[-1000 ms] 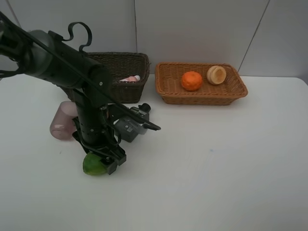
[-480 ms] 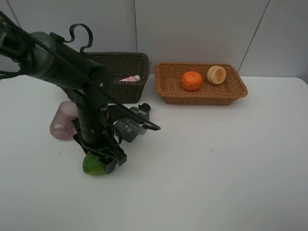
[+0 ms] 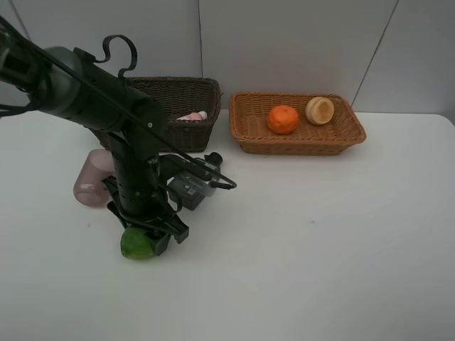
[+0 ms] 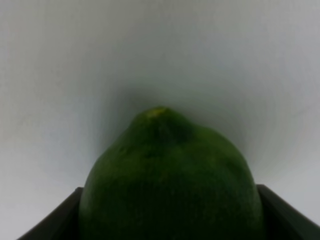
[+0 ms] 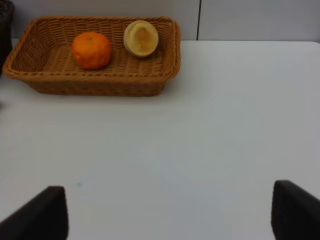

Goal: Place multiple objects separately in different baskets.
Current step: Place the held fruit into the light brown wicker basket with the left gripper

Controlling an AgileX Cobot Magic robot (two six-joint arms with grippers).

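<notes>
Left gripper (image 3: 146, 238) clamped on green fruit (image 4: 170, 185); right gripper (image 5: 165, 212) open.

Table layout: two baskets far, three items near left.
The left basket (image 3: 190, 135) and right basket (image 3: 298, 147) sit side by side at the far edge of the table (image 3: 320, 241). A bottle (image 3: 193, 115) lies in the left basket. In the right lie an orange (image 3: 283, 119) and, right of it, the other fruit (image 3: 320, 110). Nearer stand a cup (image 3: 89, 183) at left and a second bottle (image 3: 187, 189) to its right, with the clamped fruit (image 3: 135, 244) nearest.
</notes>
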